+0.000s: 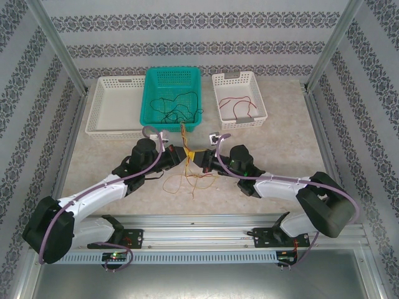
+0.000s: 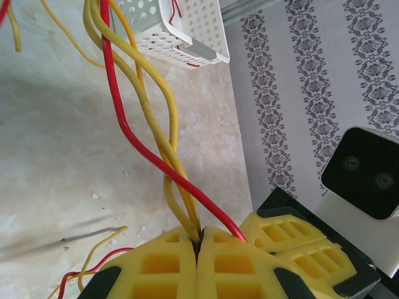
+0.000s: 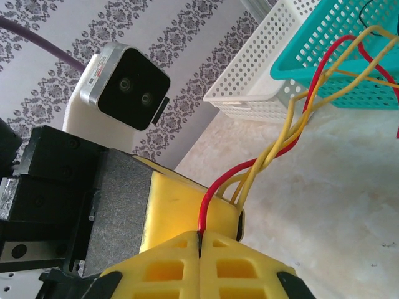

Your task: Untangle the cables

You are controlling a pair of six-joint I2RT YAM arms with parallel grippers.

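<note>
Patterned wallpaper surrounds a pale marbled table (image 1: 280, 149), with a teal basket (image 1: 149, 99) placed at the upper middle of the top view. Just below it, at centre frame, the twisted yellow cables (image 1: 187, 177) are pinched between the closed pads of the left gripper (image 2: 198, 246). The right gripper (image 3: 201, 240) is clamped tight on the red cable (image 3: 203, 208) close beside it. With both grips so near each other, the twist could be tightened by a hard pull, or a strand could be slipped free.

Red, yellow cables (image 3: 277, 146) twisted together, lifted off tabletop (image 1: 100, 168) — loose ends (image 1: 184, 179) sprawl before teal basket (image 1: 173, 70); black cables (image 1: 171, 107) tangled inside.
</note>
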